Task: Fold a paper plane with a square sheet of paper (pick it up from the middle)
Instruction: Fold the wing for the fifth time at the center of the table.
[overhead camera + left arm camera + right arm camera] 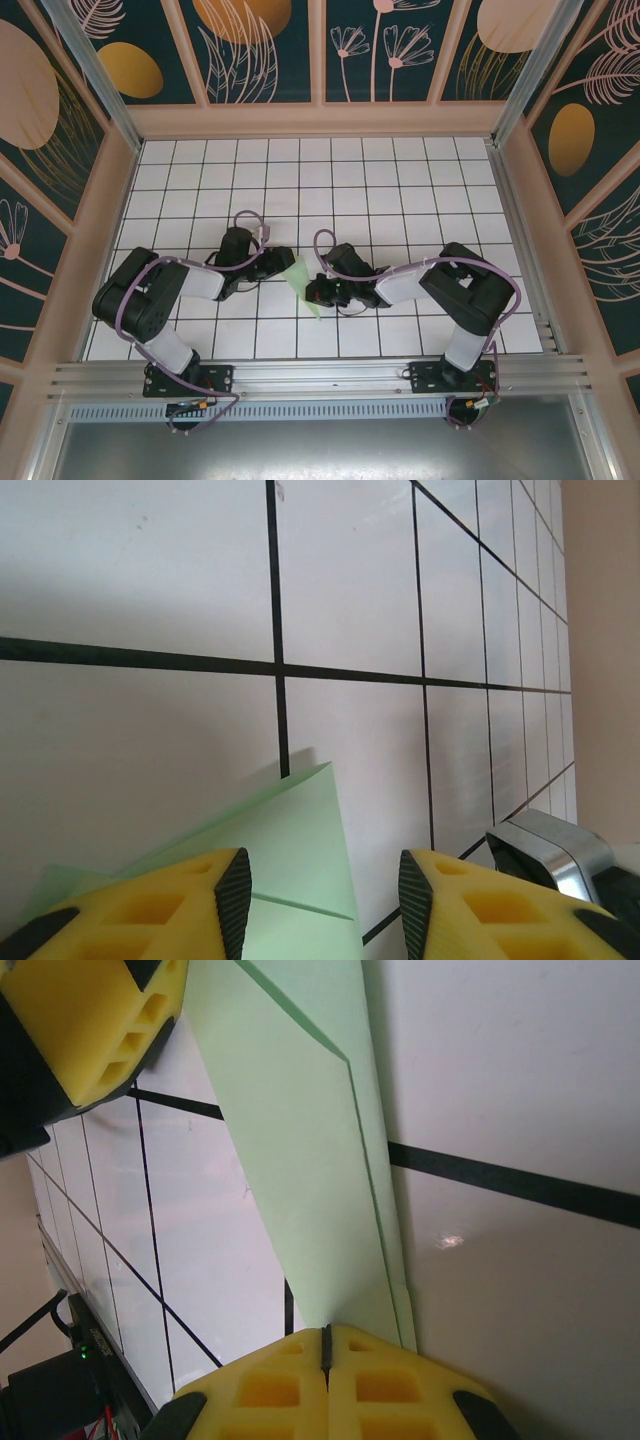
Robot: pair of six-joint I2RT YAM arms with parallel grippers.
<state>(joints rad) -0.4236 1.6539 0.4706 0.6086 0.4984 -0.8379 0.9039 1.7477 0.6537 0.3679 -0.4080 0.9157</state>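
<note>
Paper plane, partly folded I'd say, lies mid table between my 2 grippers.
Thin, light and limp, likely to crease easily and slide on the glossy top; best pinched on the layered centre fold, not a loose flap. Pale mint green, long narrow wedge, 1 fold line showing. My right gripper is pressed together at its narrow end, and I can't tell if paper is caught. My left gripper is spread over the wide end.

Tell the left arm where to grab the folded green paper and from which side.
Take the wide end of the paper plane, coming in low from the left arm's side with the open left gripper. That end seems to lift off the table, casting a shadow, so a finger could slip under. The shut right gripper sits at the narrow end; stay clear.
</note>
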